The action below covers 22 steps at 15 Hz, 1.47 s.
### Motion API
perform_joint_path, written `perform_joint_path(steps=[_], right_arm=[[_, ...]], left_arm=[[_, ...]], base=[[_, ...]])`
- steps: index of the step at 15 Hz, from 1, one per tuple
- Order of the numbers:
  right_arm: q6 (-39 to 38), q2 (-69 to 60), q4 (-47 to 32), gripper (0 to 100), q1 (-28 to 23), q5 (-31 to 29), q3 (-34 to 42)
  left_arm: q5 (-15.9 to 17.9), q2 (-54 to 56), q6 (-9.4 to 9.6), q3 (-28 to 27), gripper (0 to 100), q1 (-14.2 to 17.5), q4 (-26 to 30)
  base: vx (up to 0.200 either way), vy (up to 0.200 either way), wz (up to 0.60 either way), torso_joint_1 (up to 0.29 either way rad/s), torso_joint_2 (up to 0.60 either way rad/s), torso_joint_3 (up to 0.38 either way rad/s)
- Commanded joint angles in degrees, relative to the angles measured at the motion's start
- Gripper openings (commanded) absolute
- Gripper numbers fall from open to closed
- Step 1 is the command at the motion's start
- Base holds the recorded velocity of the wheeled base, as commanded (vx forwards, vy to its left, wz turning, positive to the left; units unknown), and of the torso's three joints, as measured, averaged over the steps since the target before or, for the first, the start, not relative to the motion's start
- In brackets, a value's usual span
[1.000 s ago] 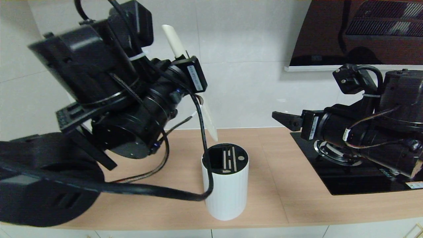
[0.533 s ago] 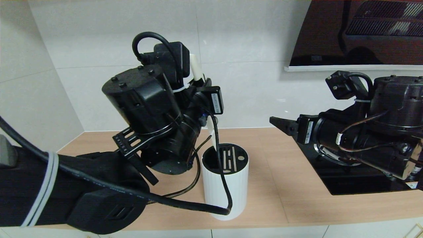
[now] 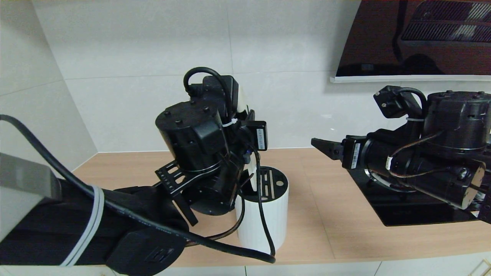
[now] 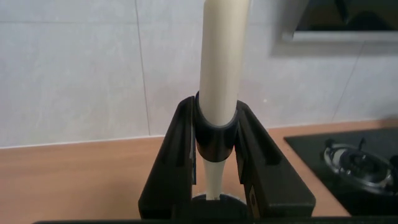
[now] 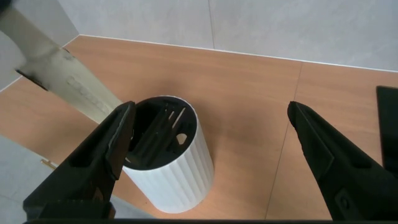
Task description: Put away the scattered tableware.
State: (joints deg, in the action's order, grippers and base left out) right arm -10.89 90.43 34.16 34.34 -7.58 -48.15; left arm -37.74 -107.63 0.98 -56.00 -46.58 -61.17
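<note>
Holder [image 3: 278, 214] on wood counter [image 3: 326, 230]; tile wall [image 3: 115, 46], hob [image 3: 387, 211].

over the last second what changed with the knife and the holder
The left end effector, shut on the cream knife, came down and swung it upright. The blade went from above the white holder down into its top. Nothing was grasped or released. The holder did not move on the counter, and the right end effector stayed open off to its right.
</note>
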Motion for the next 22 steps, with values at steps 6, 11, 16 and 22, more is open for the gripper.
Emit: perform_joint_path(steps=[6,11,16,22], right_arm=[[0.0,0.2,0.0,100,0.0,0.0,0.3],[0.0,0.4,0.0,100,0.0,0.0,0.3],[0.0,0.9,0.0,100,0.1,0.0,0.3],[0.0,1.0,0.0,100,0.1,0.0,0.3]], left_arm=[[-0.1,-2.8,-0.71,1.8,0,0.0,-0.5],[-0.3,-4.3,-2.82,2.3,0,0.0,-0.4],[-0.3,-8.5,-5.90,4.1,0,-0.3,-0.4],[-0.3,-11.2,-7.39,5.3,0,-0.3,-0.6]], base=[[0.000,0.000,0.00,0.000,0.00,0.000],[0.000,0.000,0.00,0.000,0.00,0.000],[0.000,0.000,0.00,0.000,0.00,0.000],[0.000,0.000,0.00,0.000,0.00,0.000]])
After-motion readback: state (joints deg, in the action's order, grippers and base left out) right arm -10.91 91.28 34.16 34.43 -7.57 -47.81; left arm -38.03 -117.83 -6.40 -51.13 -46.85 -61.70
